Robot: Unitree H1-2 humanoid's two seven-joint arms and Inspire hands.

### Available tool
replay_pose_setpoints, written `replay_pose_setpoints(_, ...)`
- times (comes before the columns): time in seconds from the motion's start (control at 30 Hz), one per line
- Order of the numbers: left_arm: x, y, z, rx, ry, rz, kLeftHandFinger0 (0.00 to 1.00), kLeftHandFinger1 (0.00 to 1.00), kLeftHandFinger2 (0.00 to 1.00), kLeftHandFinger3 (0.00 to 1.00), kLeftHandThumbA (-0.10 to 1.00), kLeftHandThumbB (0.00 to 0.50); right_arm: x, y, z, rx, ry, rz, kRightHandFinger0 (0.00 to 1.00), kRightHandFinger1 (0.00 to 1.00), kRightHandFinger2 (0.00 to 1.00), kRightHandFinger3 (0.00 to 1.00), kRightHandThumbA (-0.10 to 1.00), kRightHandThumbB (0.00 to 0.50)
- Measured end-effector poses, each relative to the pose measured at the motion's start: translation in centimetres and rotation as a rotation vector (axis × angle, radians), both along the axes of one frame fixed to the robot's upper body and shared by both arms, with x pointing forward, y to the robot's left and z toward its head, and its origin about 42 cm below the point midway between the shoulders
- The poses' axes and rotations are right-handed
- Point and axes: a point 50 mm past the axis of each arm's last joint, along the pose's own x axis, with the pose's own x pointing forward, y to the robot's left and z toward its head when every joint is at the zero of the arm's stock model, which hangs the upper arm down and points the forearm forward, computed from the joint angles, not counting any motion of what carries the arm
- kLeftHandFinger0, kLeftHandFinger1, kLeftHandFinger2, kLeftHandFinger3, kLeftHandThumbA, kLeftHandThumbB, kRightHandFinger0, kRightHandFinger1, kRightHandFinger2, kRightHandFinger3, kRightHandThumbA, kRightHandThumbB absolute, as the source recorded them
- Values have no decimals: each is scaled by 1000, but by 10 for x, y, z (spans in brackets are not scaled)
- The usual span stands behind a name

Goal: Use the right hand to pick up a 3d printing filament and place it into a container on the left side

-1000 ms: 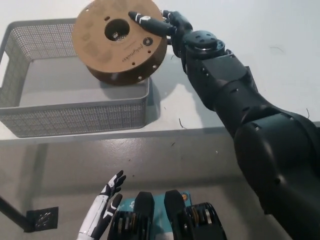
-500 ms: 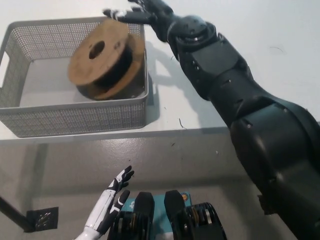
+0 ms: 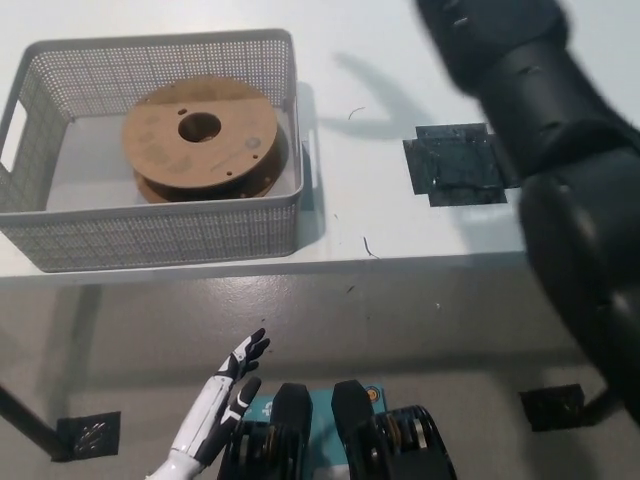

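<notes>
With the filament spool (image 3: 200, 140) lying flat inside the mesh basket (image 3: 160, 245), the black right arm (image 3: 560, 150) should lift clear, its fingers unseen, while the white left hand (image 3: 215, 410) rests below, fingers apart.

No readable text anywhere, brown spool (image 3: 200, 140) face in the mesh basket (image 3: 160, 240) shows no legible print, black patch (image 3: 455, 165) on the table (image 3: 400, 80) unmarked
</notes>
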Motion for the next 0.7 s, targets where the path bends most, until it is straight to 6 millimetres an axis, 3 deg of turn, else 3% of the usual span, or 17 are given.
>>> replay_pose_setpoints(0.1, 0, 0, 0, 0, 2, 0, 1000, 1000, 1000, 1000, 1000, 260, -2, -28, 0, -2, -51, -25, 1000, 1000, 1000, 1000, 989, 484)
replay_pose_setpoints(0.17, 0, -1, -1, -2, 4, 0, 1000, 1000, 1000, 1000, 1000, 246, -2, -55, -15, -4, -63, -55, 1000, 1000, 1000, 1000, 989, 439)
replay_pose_setpoints(0.2, 0, -1, -1, -2, 4, 0, 1000, 1000, 1000, 1000, 1000, 253, -4, -64, -21, -4, -67, -64, 1000, 1000, 1000, 1000, 1000, 484)
replay_pose_setpoints(0.23, 0, -1, -1, -3, 5, 0, 1000, 1000, 1000, 1000, 1000, 252, -5, -71, -28, -6, -66, -71, 1000, 1000, 1000, 1000, 1000, 458)
replay_pose_setpoints(0.33, 0, -2, -1, -3, 7, 1, 1000, 1000, 1000, 1000, 1000, 241, -10, -94, -52, -13, -58, -94, 1000, 1000, 1000, 1000, 980, 451)
replay_pose_setpoints(0.4, 0, -2, -2, -3, 8, 1, 1000, 1000, 1000, 1000, 1000, 238, -16, -111, -75, -18, -44, -114, 1000, 1000, 1000, 1000, 990, 438)
replay_pose_setpoints(0.43, 0, -2, -2, -3, 9, 1, 1000, 1000, 1000, 1000, 1000, 245, -20, -120, -90, -22, -32, -124, 1000, 1000, 1000, 1000, 1000, 468)
replay_pose_setpoints(0.5, -1, -1, -3, -3, 12, 1, 1000, 1000, 1000, 1000, 1000, 245, -26, -128, -105, -27, -19, -135, 1000, 1000, 1000, 1000, 1000, 429)
replay_pose_setpoints(0.57, -1, -1, -4, -2, 17, 2, 1000, 1000, 1000, 1000, 1000, 250, -38, -142, -134, -34, 3, -151, 1000, 1000, 1000, 1000, 1000, 391)
replay_pose_setpoints(0.67, -1, -1, -6, -2, 25, 3, 1000, 1000, 1000, 1000, 1000, 236, -56, -154, -170, -40, 32, -163, 1000, 1000, 1000, 1000, 978, 432)
replay_pose_setpoints(0.7, -1, -1, -6, -1, 26, 3, 1000, 1000, 1000, 1000, 1000, 236, -58, -154, -174, -40, 36, -163, 1000, 1000, 1000, 1000, 914, 446)
